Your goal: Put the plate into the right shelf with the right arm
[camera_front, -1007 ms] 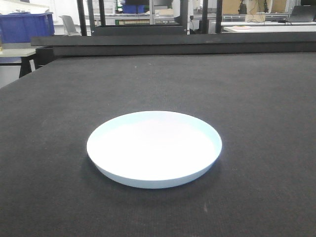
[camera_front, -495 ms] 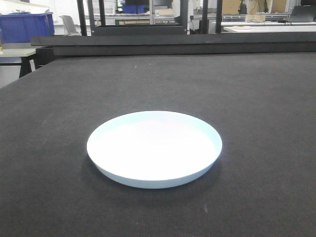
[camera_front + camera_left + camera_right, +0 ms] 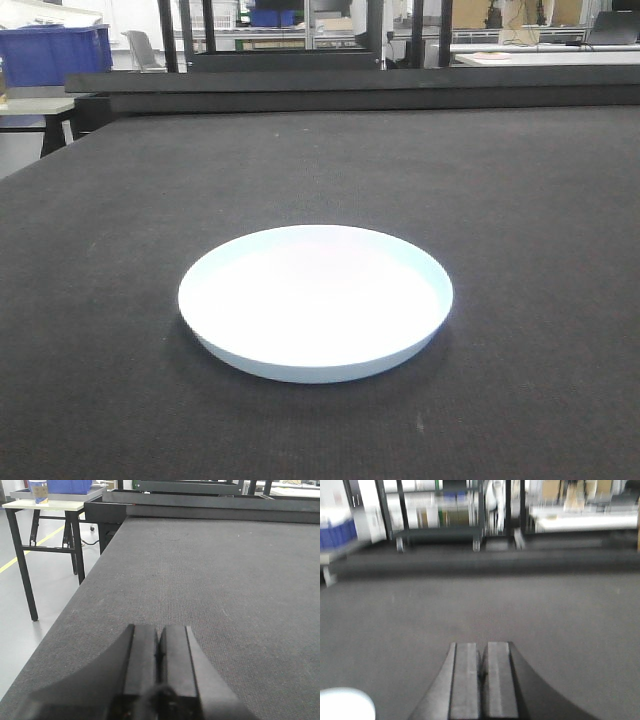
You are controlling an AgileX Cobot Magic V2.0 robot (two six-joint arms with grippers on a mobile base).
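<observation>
Closest in, the left gripper [image 3: 159, 632] has its two black fingers pressed flat together with nothing between them. It points out across the dark grey table [image 3: 225, 570], close to the table's left edge. Likewise the right gripper [image 3: 482, 650] has its fingers closed against each other and empty, though that view is blurred.

Next comes the plate [image 3: 315, 300], white with a faint blue tint. It lies flat and right way up on the table, with no arm touching it. The right wrist view catches only its rim in the lower left corner, apart from the fingers.

Farther off, past the table's left edge, a side table [image 3: 45, 504] holds a cup [image 3: 38, 491] and a blue bin [image 3: 70, 485]. Dark frames and racks stand behind, too small to tell apart.
</observation>
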